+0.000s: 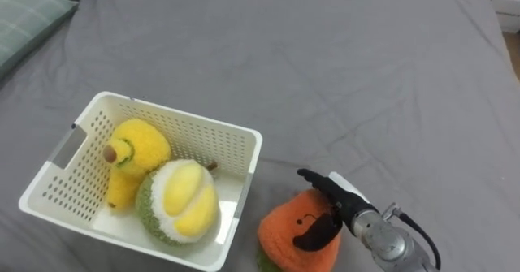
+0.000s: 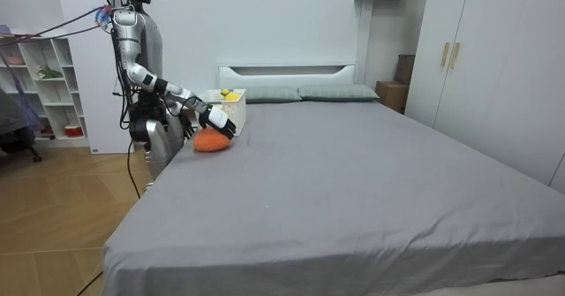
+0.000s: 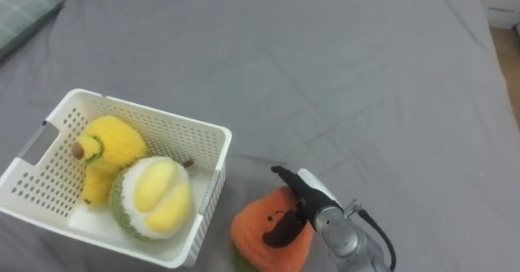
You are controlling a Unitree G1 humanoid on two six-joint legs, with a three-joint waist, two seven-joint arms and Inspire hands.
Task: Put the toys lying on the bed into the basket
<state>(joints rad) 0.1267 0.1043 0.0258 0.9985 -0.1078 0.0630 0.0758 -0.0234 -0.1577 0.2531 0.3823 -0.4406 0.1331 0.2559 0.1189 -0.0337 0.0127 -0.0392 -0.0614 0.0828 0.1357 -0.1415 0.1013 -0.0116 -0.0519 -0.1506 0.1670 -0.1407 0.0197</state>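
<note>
Basket [image 1: 207, 146] of plush fruits [image 1: 179, 203] beside orange toy [image 1: 284, 231] under open right hand [image 1: 341, 203]

A white basket [image 1: 175, 119] sits on the grey bed [image 1: 325, 77], towards the left; inside it a yellow plush toy [image 1: 138, 146] leans against the far wall, touching a round green and yellow plush toy [image 1: 180, 200] nearer the front; just beside the basket's right wall lies an orange plush toy [image 1: 284, 223]; the right hand [image 1: 345, 203] is open over it, dark fingers and thumb spread at its top; a checked pillow [image 1: 24, 16] fills the upper left corner.
</note>
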